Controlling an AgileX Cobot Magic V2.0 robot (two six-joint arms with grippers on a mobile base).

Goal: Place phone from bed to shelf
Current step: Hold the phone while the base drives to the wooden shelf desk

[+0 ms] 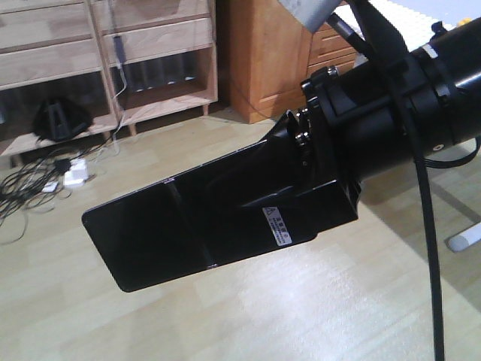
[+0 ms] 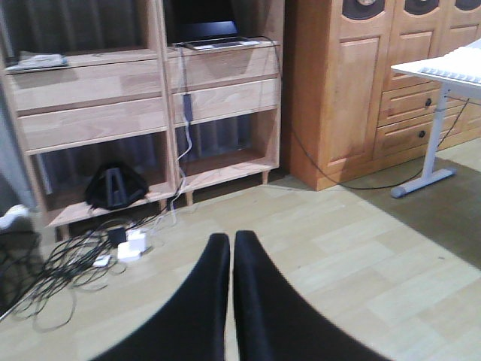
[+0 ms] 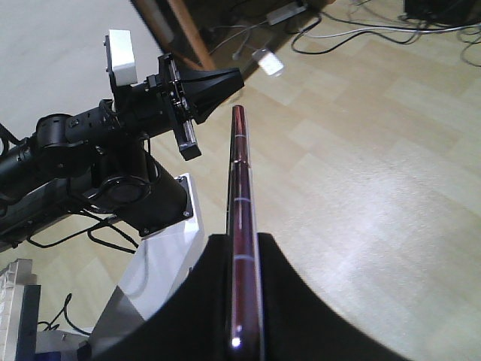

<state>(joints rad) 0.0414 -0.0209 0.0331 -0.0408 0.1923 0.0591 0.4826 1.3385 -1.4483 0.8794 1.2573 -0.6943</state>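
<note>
— While the shelf (image 2: 143, 98) stands against the wall, what sits in it?
— A laptop (image 2: 204, 22) in the upper right compartment, and a black cone-like thing (image 2: 113, 188) in the lower left.
— And the phone (image 1: 165, 241)?
— Right jaws clamp one end; it hangs over the floor (image 2: 338, 256), well apart from the shelf. Left jaws are pressed together, holding nothing.

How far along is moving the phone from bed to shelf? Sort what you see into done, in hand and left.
Done: the phone is picked up, clamped in the right tool above the floor. In hand: carrying it; the shelf stands ahead across the floor. Left: setting it on the shelf and letting go. The left tool is shut and empty.
</note>
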